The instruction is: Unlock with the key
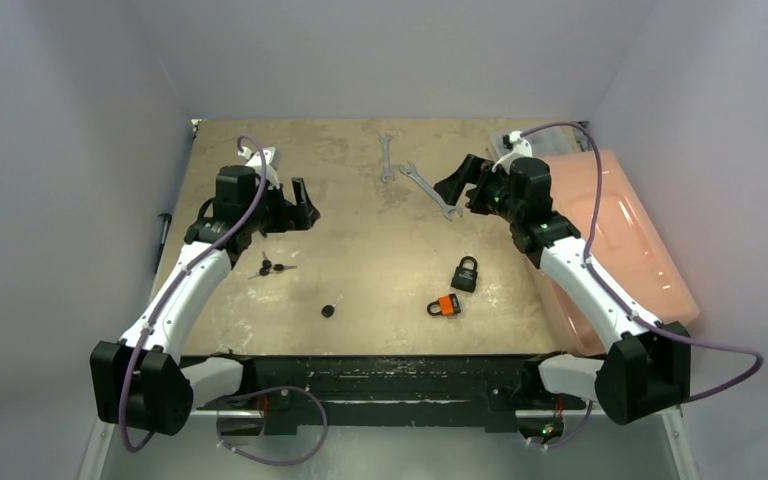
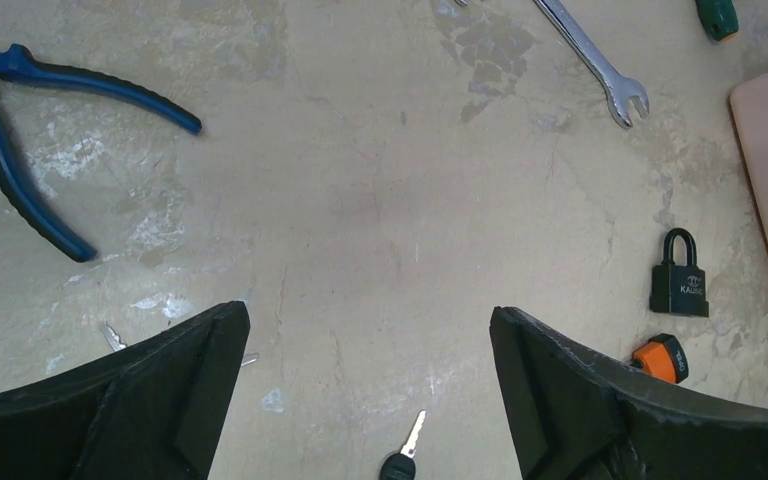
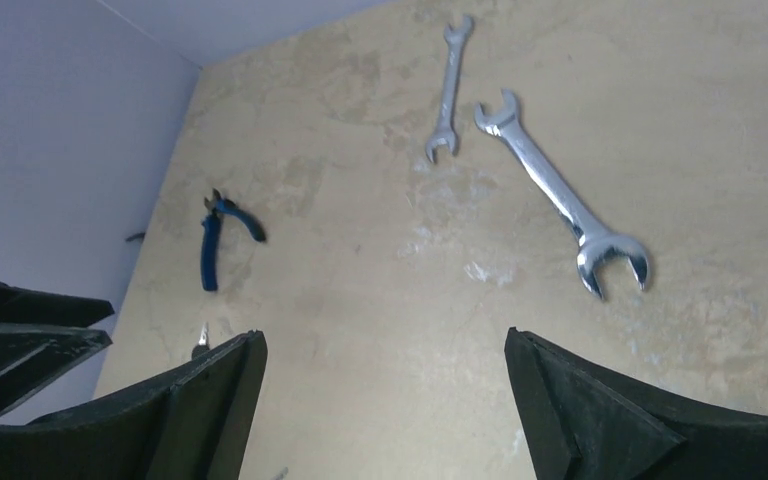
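A black padlock [image 1: 465,273] lies on the table right of centre, with a smaller orange padlock [image 1: 445,306] just in front of it. Both show at the right of the left wrist view, black [image 2: 680,280] and orange [image 2: 660,358]. A single black-headed key [image 1: 331,308] lies near the front centre and shows at the bottom of the left wrist view [image 2: 405,455]. Three more keys [image 1: 272,267] lie beside the left arm. My left gripper [image 1: 305,205] [image 2: 370,320] is open and empty above the table. My right gripper [image 1: 457,185] [image 3: 385,340] is open and empty at the back right.
Two wrenches [image 1: 387,157] [image 1: 430,190] lie at the back centre. A pink tray [image 1: 620,230] stands along the right edge. Blue pliers [image 2: 20,150] lie at the back left, near the left wall. A green tool handle [image 2: 717,15] lies near the tray.
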You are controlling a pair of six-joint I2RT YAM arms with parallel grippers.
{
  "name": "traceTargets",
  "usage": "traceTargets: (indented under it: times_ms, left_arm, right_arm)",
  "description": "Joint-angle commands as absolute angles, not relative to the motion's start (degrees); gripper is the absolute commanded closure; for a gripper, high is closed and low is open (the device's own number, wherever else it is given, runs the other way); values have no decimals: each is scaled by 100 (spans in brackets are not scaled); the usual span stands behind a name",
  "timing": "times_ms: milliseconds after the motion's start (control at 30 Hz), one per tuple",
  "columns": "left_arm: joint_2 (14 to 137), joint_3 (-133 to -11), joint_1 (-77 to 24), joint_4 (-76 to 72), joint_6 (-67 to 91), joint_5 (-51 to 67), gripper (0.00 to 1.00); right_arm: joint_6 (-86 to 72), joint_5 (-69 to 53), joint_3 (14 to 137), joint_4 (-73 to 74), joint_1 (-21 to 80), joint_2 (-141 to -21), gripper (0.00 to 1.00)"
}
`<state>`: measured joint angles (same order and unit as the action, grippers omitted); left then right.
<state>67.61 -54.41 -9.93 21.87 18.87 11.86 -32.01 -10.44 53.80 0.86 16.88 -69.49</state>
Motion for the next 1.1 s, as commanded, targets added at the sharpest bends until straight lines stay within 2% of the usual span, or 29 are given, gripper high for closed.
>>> traceTargets:
  times_ms: [0,200,467,667,1067]
  left_arm:
    - [6604,-5380,-1037,1973,1817,1314,1]
    - [6549,-5381,-1052,1943,1828,1439,1]
    - [6487,-5353,-1142,1898,1817,1521,4]
    - [6472,-5344,-1177,1895,1796,1504,11]
    - [6504,-5352,-1213,1937,1828,1307,15]
  right_arm:
    - [-3387,-1044,5859,1035,1723,-7231,1]
    - [-3260,-819,5824,1492,1902,-7189,1]
    - [-2053,-609,5558,1622,2467,-6797,1]
    - [-1691,-341,5492,2026,2758,-6608,1]
    - [-4324,1031,4881,2946,3629,-6830,3]
